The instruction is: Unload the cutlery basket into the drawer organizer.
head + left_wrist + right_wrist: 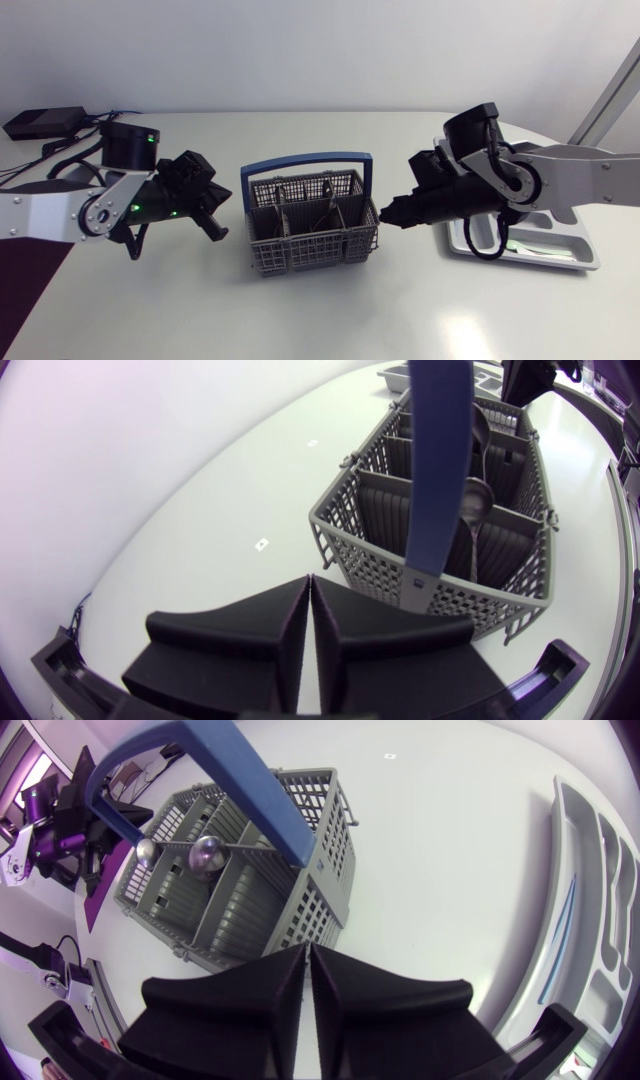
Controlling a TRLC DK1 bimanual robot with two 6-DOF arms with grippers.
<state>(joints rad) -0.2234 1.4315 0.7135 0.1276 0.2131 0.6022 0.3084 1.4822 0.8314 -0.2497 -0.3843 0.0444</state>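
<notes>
Head: basket [312, 222] mid tabletop [330, 320], organizer [585, 250] at right, partly under R arm [560, 175]. L jaws just left of basket, R jaws just right.

L wrist: L jaws clenched, empty; two spoons [475, 500] stand in basket ahead.

R wrist: R jaws clenched, empty; basket ahead, organizer beside.

Judgement: spoons not yet unloaded; organizer contents unclear, so can't tell what's done.

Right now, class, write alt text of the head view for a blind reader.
A grey cutlery basket holding spoons stands mid-table, the shut left gripper on one side, the shut right gripper on the other. The drawer organizer lies beneath the right arm.
</notes>
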